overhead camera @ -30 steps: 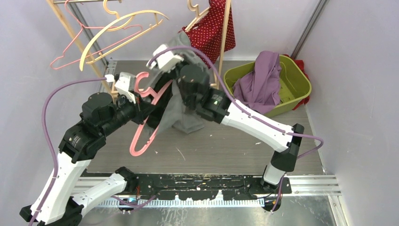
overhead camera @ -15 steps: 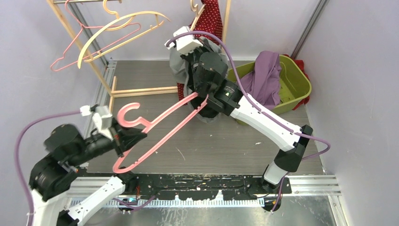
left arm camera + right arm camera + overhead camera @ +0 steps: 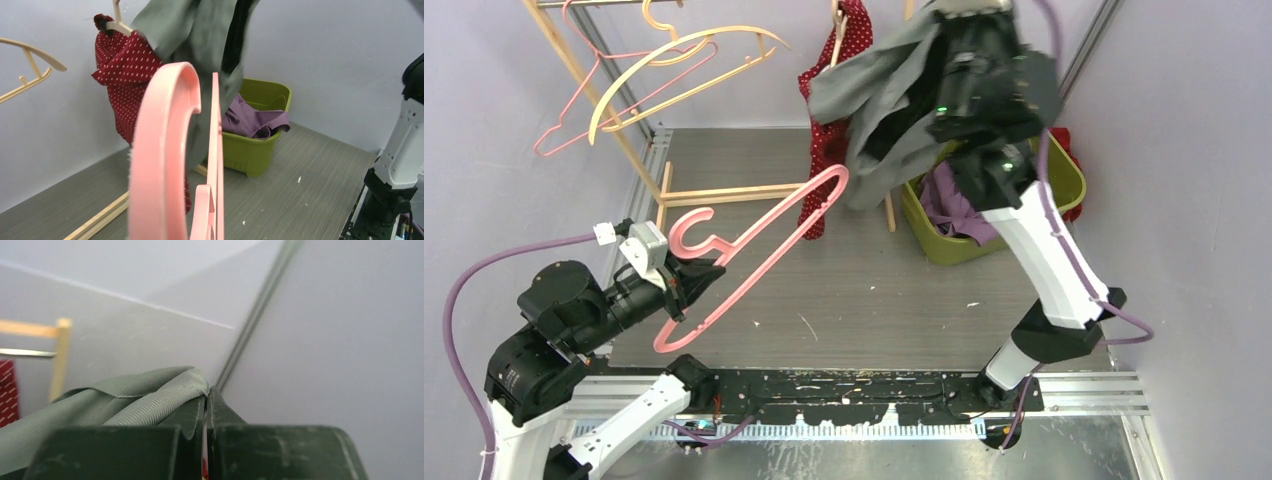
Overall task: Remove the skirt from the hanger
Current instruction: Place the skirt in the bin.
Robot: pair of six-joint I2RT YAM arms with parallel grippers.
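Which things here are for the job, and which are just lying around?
For the job: grey fabric skirt, pink plastic hanger.
Just lying about: green plastic bin, purple cloth, red dotted garment, cream hanger.

Top cam: high at near edge, down on table (image 3: 874, 290). L wrist: low, along pink hanger (image 3: 160, 165) toward green bin (image 3: 255, 152), shared w/ top. R wrist: close-up grey skirt (image 3: 140, 395).

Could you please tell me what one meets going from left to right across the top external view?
Pink hanger → red dotted garment → grey skirt → green bin.
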